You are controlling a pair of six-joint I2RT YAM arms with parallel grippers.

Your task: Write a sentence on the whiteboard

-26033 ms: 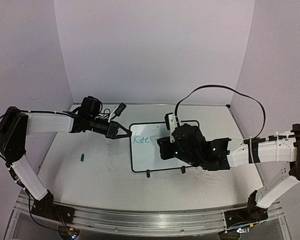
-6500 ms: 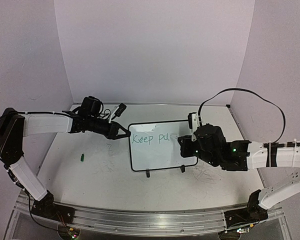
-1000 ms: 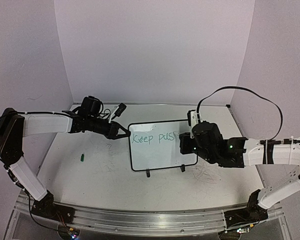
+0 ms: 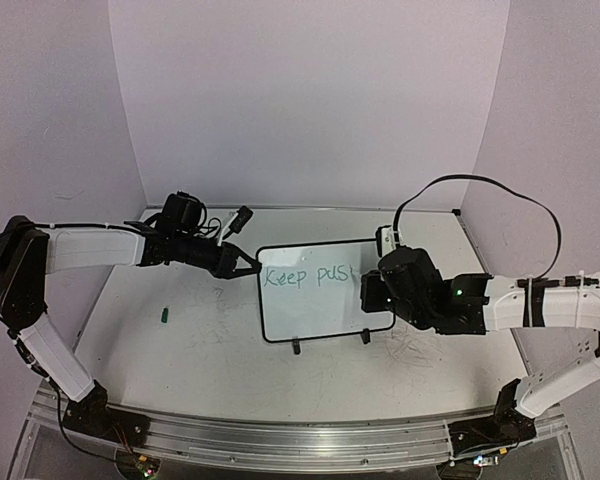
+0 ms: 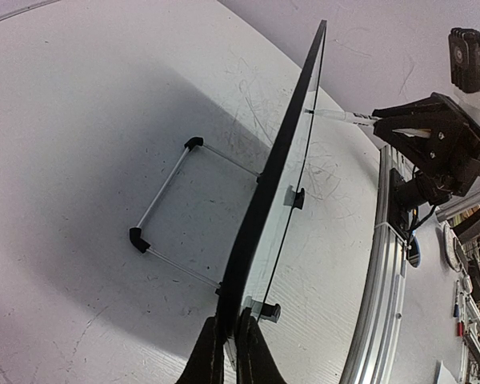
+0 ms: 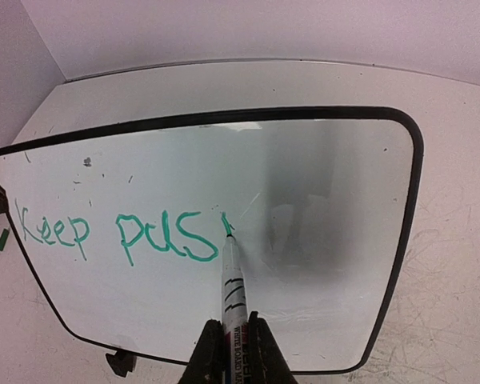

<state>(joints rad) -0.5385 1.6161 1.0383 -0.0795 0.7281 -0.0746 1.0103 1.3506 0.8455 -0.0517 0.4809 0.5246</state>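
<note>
The whiteboard (image 4: 315, 300) stands on two black feet mid-table; it fills the right wrist view (image 6: 320, 240) and shows edge-on in the left wrist view (image 5: 280, 168). Green writing (image 6: 120, 236) on it reads "Keep pus" plus a short fresh stroke. My right gripper (image 6: 230, 340) is shut on a white marker (image 6: 232, 280) whose green tip touches the board just right of the "s". My left gripper (image 5: 229, 352) is shut on the board's left rim; in the top view it (image 4: 248, 268) sits at the board's left edge.
A small green marker cap (image 4: 166, 316) lies on the table left of the board. Faint grey scribbles mark the tabletop (image 4: 220, 330). Purple walls enclose the back and sides. A metal rail (image 4: 280, 440) runs along the near edge.
Over the earlier frames the writing grew from "Kee" to "Keep pus". In the last second the right gripper shifted slightly down and a new stroke appeared after the "s". The left arm has not moved.
</note>
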